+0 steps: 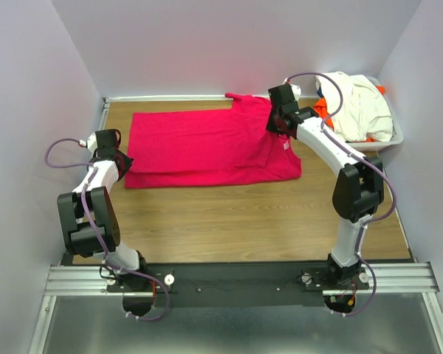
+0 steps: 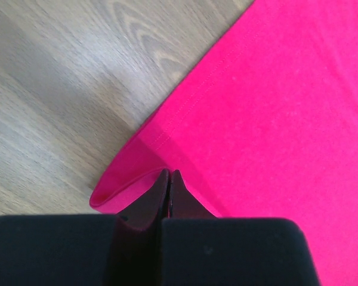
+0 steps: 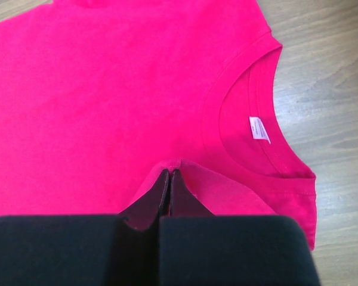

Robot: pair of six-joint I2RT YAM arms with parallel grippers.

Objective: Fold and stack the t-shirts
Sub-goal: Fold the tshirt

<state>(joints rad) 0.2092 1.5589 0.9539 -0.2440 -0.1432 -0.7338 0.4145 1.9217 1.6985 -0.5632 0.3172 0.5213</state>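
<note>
The limp, light-looking pink shirt (image 1: 207, 147) suits edge holds: left claw (image 2: 169, 179) clamps its hem corner, right claw (image 3: 170, 177) its shoulder.

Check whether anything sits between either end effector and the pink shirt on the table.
Nothing visible does. The left end effector is shut on the pink shirt at its hem corner, and the right end effector is shut on it beside the collar.
</note>
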